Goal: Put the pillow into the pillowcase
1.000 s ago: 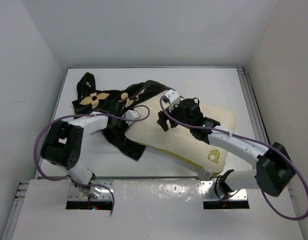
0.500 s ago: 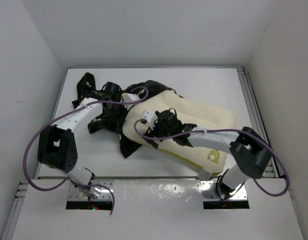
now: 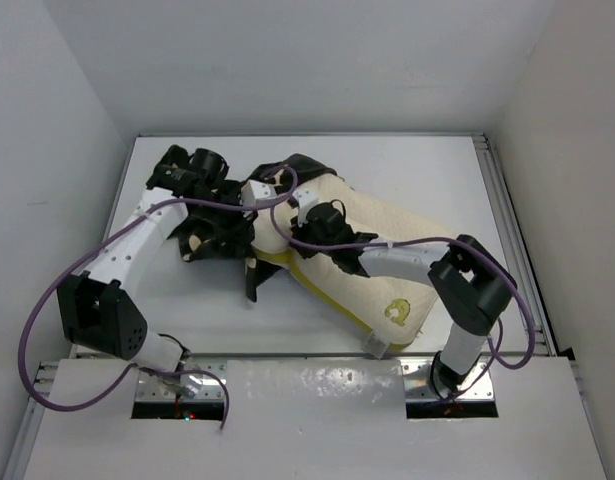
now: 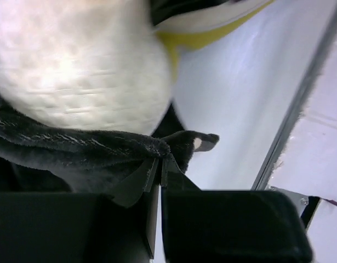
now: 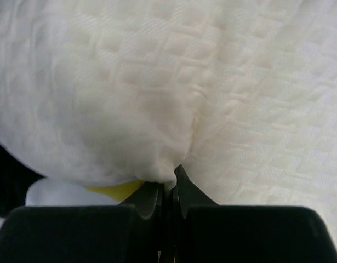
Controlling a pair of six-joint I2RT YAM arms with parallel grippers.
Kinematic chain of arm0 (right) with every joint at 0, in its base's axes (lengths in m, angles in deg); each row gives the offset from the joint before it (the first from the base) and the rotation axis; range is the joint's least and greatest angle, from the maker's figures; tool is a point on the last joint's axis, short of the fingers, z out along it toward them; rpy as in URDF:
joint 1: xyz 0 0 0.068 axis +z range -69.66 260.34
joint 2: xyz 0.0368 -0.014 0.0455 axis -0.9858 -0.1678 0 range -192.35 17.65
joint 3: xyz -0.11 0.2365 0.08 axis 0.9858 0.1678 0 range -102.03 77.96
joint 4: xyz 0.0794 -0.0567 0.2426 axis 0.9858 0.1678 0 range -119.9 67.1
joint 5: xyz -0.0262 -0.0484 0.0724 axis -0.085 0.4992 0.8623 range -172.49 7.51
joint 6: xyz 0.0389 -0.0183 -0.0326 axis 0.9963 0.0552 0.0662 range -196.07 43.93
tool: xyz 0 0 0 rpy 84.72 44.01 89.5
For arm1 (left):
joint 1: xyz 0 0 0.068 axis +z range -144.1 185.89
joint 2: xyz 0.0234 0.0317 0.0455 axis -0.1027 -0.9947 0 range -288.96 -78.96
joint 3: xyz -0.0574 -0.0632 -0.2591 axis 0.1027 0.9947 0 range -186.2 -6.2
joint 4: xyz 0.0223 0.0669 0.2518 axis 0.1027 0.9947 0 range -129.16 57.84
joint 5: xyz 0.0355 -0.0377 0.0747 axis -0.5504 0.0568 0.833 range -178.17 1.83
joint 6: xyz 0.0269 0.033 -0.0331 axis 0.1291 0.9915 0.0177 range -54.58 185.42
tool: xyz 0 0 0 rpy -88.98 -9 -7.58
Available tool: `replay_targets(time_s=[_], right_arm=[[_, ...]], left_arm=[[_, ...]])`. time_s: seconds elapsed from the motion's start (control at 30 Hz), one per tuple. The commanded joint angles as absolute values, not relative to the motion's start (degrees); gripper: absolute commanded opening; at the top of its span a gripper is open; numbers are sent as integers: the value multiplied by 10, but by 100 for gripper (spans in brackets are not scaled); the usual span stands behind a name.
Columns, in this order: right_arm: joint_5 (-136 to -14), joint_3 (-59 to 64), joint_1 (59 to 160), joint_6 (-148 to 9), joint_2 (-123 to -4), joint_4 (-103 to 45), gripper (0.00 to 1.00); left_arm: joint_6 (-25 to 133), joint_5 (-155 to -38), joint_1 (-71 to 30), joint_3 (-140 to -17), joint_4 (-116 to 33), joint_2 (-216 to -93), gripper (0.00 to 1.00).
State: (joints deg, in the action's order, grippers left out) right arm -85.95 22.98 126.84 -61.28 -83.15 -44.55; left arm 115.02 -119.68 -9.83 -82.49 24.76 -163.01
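Observation:
The cream pillow [image 3: 387, 240] lies slanted across the table, with its left end against the black flower-printed pillowcase [image 3: 222, 228]. My left gripper [image 3: 245, 215] is shut on a bunched edge of the pillowcase [image 4: 75, 148], and its tips [image 4: 160, 164] pinch the fabric just under the pillow's rounded end [image 4: 75, 71]. My right gripper [image 3: 297, 248] is shut on a fold of the pillow's quilted cover [image 5: 157, 82], tips [image 5: 172, 178] close above the yellow side band [image 5: 113, 190]. Most of the pillow lies outside the case.
The white table [image 3: 407, 165] sits between grey walls, with a metal rail along its right edge [image 3: 507, 220]. The pillow's yellow logo [image 3: 397, 312] and white tag [image 3: 377, 342] are near the front edge. Both arms' cables loop over the fabric.
My right gripper moved down and shut on the pillow's cover. My left gripper carried the pillowcase edge up and back. The pillow swung leftwards.

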Motion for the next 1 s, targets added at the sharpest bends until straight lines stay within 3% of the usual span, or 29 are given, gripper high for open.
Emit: replay_targets(time_s=[0.0, 0.13, 0.37, 0.43, 0.47, 0.5, 0.53, 0.6, 0.63, 0.7, 0.77, 0.8, 0.83, 0.87, 0.9, 0.93, 0.97], right_arm=[[-904, 190, 1231, -477, -826, -540, 0], [-948, 148, 1235, -448, -863, -482, 0], [-900, 214, 1209, -333, -861, -551, 0], [-876, 225, 1218, -341, -858, -602, 0], [-854, 225, 1223, -351, -858, -620, 6], [-835, 224, 1231, -357, -857, -628, 19], [-828, 225, 1231, -362, -858, -629, 38], [-781, 237, 1227, -350, -843, -612, 76], [-779, 246, 1224, -344, -833, -604, 84], [-782, 289, 1211, -345, -787, -598, 87], [-791, 312, 1202, -355, -752, -587, 79], [-800, 327, 1188, -356, -718, -560, 41], [-813, 331, 1182, -353, -702, -539, 18], [-823, 334, 1168, -348, -687, -490, 3], [-847, 335, 1163, -348, -673, -471, 0], [-856, 336, 1154, -351, -644, -450, 0], [-865, 336, 1143, -355, -631, -410, 14]], left_arm=[[1242, -1392, -105, -888, 363, -1603, 0], [1233, -1423, -107, -918, 365, -1603, 0], [1247, -1381, -120, -864, 363, -1594, 1], [1255, -1299, -148, -819, 353, -1594, 13], [1239, -1271, -153, -771, 321, -1590, 29], [1237, -1234, -151, -754, 310, -1589, 35], [1237, -1224, -148, -743, 302, -1588, 40], [1218, -1210, -134, -759, 291, -1583, 62], [1212, -1211, -128, -776, 290, -1584, 81], [1179, -1212, -114, -841, 283, -1586, 90], [1111, -1201, -111, -900, 248, -1603, 90], [1080, -1173, -112, -912, 227, -1609, 85], [1030, -1153, -118, -921, 178, -1624, 53], [1006, -1089, -126, -921, 147, -1633, 29], [985, -1047, -137, -920, 119, -1643, 15], [969, -1023, -158, -929, 86, -1677, 13], [972, -1013, -169, -940, 83, -1698, 24]])
